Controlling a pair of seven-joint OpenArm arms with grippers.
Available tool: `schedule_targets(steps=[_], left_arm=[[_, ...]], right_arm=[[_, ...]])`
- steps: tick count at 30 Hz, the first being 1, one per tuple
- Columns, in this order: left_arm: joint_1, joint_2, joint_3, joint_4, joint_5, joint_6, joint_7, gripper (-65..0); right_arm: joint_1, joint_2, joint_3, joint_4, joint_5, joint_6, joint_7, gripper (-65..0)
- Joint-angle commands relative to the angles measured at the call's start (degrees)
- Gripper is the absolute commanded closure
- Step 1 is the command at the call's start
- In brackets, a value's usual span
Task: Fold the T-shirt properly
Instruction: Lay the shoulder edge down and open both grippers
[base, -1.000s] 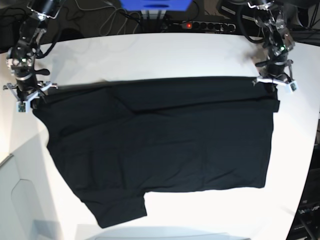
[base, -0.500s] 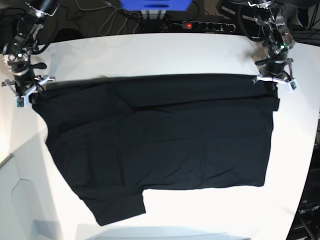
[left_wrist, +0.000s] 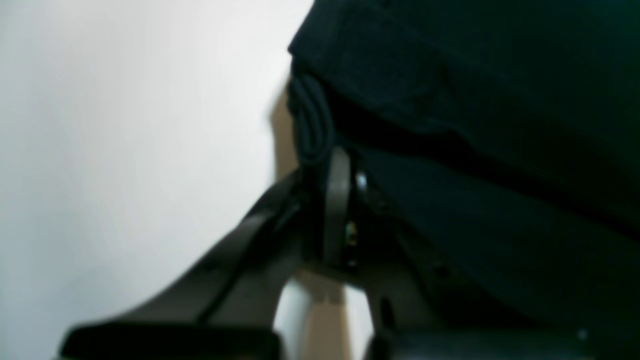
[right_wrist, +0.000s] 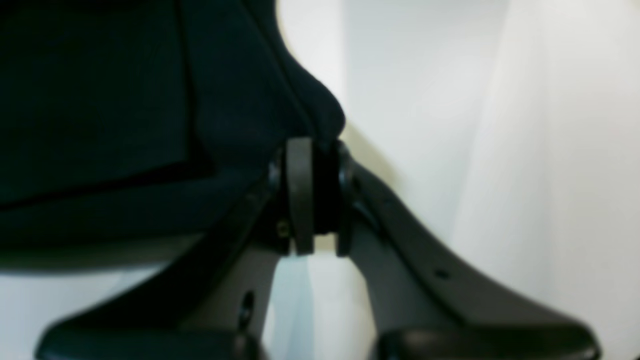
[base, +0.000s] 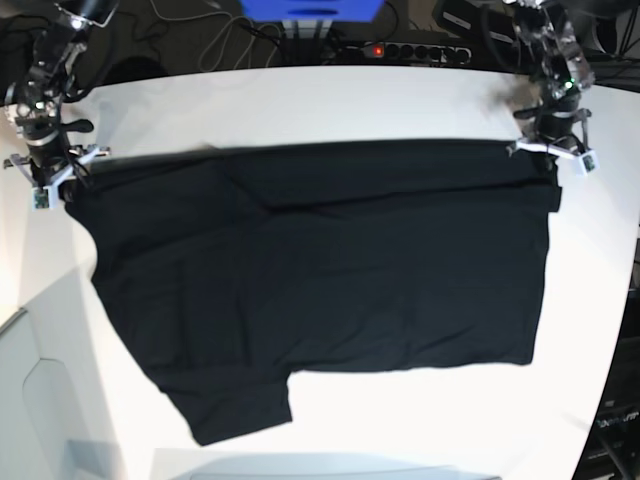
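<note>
On wrist views, pinched T-shirt (base: 320, 270) corners; whole spread only from base.

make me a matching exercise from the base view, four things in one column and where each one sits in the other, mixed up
Things:
1. left gripper
2. right gripper
3. T-shirt
4. power strip

Places:
A. on the floor past the table's far edge
B. spread over the middle of the white table
C. at the cloth's far corner on the view's right
D. at the cloth's far corner on the view's left

Pairs: 1-C, 2-D, 3-B, 4-A
</note>
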Motion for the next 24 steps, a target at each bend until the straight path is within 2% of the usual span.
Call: schedule_targets(steps=[1, 9, 11, 14, 18, 21, 24], left_arm=[[0.45, -1.6, -0.78, 1.94, 0.39, 0.93, -1.67, -0.1], [1.15, -5.55, -0.95, 5.63, 0.3, 0.93, -0.79, -0.1], [-1.75, -6.96, -1.04, 5.63, 0.22, 0.93, 2.47, -0.1], [-7.47, -8.54, -1.22, 5.02, 0.22, 0.93, 8.62, -0.1], [-13.62, -8.63, -1.75, 5.63, 0.3, 0.93, 15.3, -0.1], [-17.4, -8.28, -2.71, 6.95, 0.48, 0.93, 21.98, -0.1], [-18.02, -8.19, -2.71, 7.21, 0.57, 0.93, 23.04, -0.1]], right_arm=[[-0.2, 1.65, 0.62, 2.1, -0.27, -0.07, 1.08, 0.0], [-0.47, 2.45, 0.1, 10.1, -0.45, -0.07, 0.81, 0.0], [2.61, 3.59, -0.26, 10.19, -0.45, -0.07, -1.12, 0.0], [9.47, 5.79, -2.63, 9.57, -0.53, -0.07, -8.15, 0.0], [17.82, 7.98, -5.09, 7.64, -0.62, -0.07, -16.5, 0.0], [19.31, 9.48, -6.32, 7.2, -0.62, -0.07, -19.93, 0.0], [16.85, 9.57, -6.59, 7.37, -0.62, -0.07, -19.84, 0.0]])
